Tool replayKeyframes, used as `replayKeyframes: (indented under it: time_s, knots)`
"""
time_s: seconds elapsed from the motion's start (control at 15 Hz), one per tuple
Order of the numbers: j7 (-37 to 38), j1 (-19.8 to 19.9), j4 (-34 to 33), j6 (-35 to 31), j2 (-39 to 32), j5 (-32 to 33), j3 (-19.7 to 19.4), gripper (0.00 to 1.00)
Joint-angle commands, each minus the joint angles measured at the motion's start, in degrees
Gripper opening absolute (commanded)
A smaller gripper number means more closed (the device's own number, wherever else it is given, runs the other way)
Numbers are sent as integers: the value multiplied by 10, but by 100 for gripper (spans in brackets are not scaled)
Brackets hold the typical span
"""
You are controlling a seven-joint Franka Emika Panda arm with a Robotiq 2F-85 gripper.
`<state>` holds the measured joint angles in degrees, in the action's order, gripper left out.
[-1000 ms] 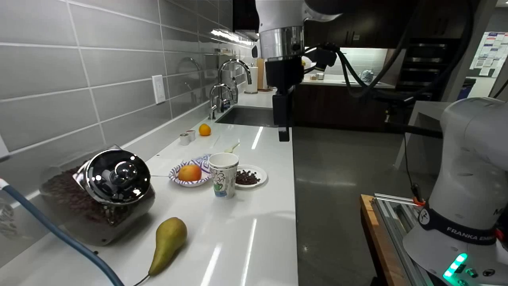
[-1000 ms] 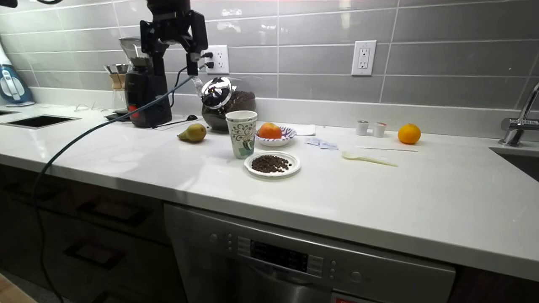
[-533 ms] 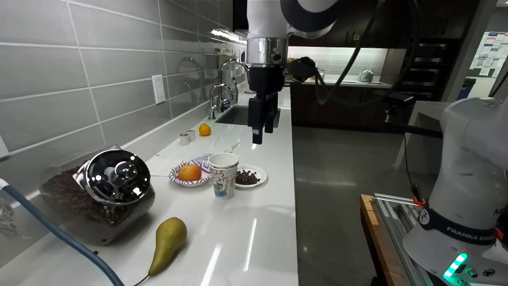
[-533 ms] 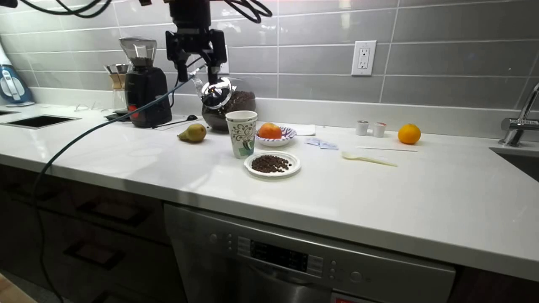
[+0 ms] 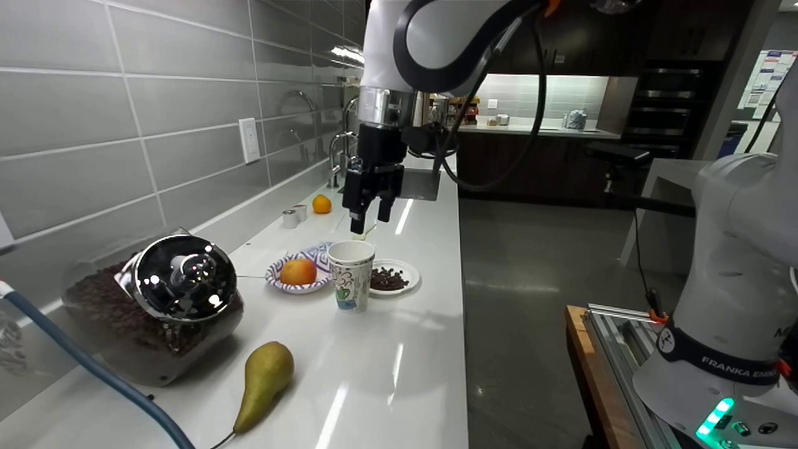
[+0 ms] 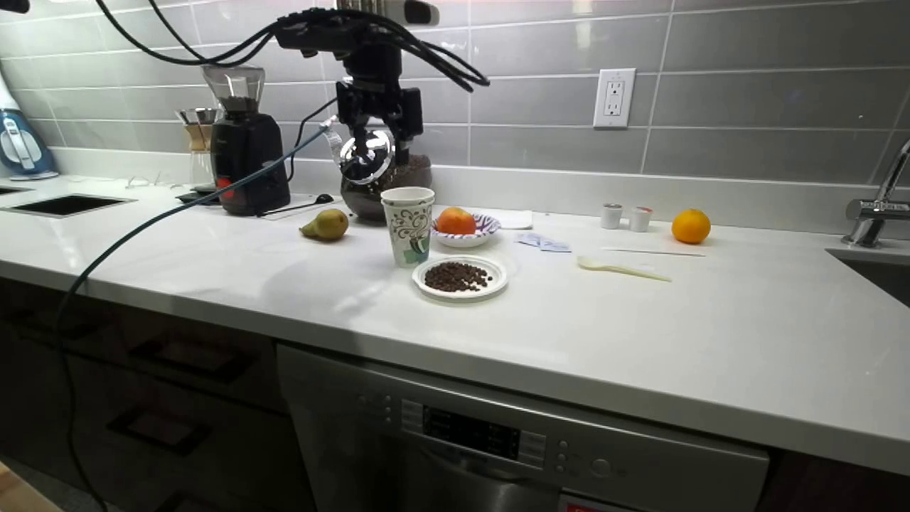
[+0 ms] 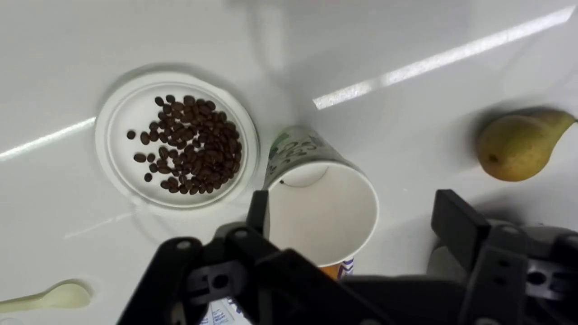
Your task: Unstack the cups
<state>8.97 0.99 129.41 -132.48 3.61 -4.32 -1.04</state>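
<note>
- The pincer [image 5: 370, 215] hangs above the counter [image 5: 430, 386], spread wide, its black fingers [image 7: 458, 223] well apart.
- Below the pincer, clear of its tips, the cups [image 6: 410, 231] stand upright on the counter, nested one in another; in the wrist view their mouth lies between the fingers, nearer one of them.
- They are whitish and tapered, with dark curling print round the wall and patches of green and blue near the base. Two rims show, one just over the other. The inside of the top one is plain white, with a tiny dark speck near its rim.
- Lower than the pincer, just beside the cups, a white plate [image 7: 135, 113] bears brown beans [image 7: 214, 158].
- Also below it, near the cups, a patterned bowl [image 6: 462, 242] holds a reddish-orange fruit [image 6: 456, 221].
- Farther from the pincer, on opposite sides of it in the wrist view, lie a pear [image 7: 519, 146] and a pale spoon [image 7: 67, 295].
- In an exterior view, a clear jar [image 6: 412, 174] with a shiny lid [image 6: 353, 165] shows partly behind the pincer.
</note>
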Motion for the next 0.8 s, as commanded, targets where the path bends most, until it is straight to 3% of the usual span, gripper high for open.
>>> replayKeyframes:
  time_s: [0.0,0.27,0.47,0.6,0.67,0.73]
  knots:
    - [22,5,-29,-28,-37,-11,-3,83]
    - [36,7,-35,-48,-57,-9,-7,48]
    - [52,8,-34,-59,-61,4,-12,36]
    - [63,10,-33,-66,-62,13,-15,36]
    - [66,10,-32,-68,-62,14,-17,29]
    - [68,11,-31,-73,-62,16,-18,32]
